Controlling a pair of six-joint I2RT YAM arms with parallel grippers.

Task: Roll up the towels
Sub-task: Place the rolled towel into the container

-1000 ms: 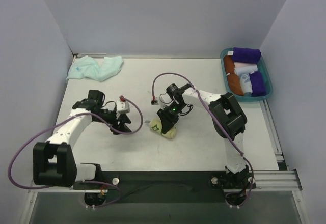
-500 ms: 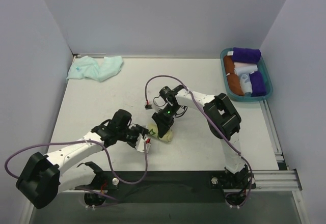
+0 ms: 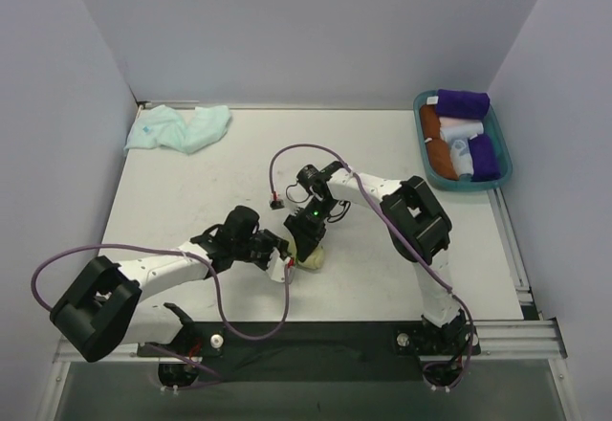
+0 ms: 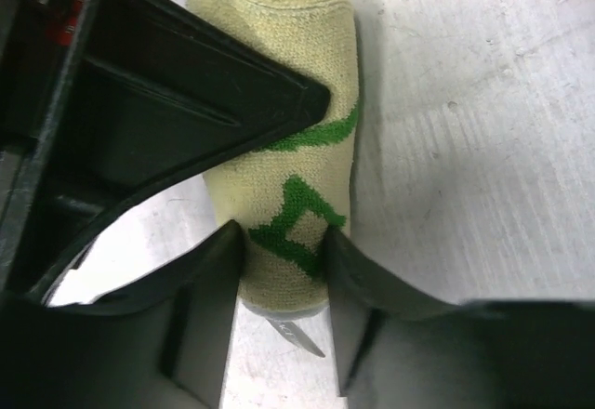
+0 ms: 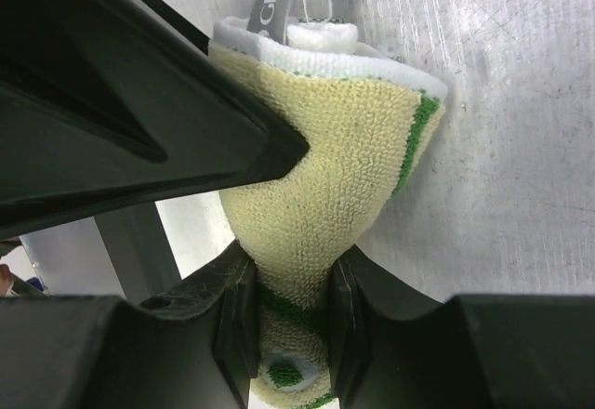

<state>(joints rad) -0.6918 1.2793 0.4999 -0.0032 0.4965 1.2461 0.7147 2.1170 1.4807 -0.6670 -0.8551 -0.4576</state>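
Note:
The pale yellow towel with green marks lies rolled up near the table's front middle. My right gripper is shut on it, and the right wrist view shows the cloth pinched in at the waist between the fingers. My left gripper is shut on one end of the same roll, with a finger on each side. The mint-aqua towel lies crumpled and unrolled at the back left corner.
A teal tray at the back right holds purple, orange and white rolls. Purple cables loop from both arms over the table. Pale walls close in the left, back and right sides.
My left arm has swung from the left-middle of the table over to the yellow roll and closed on its end. My right gripper has stayed shut on the roll, shifting slightly left.

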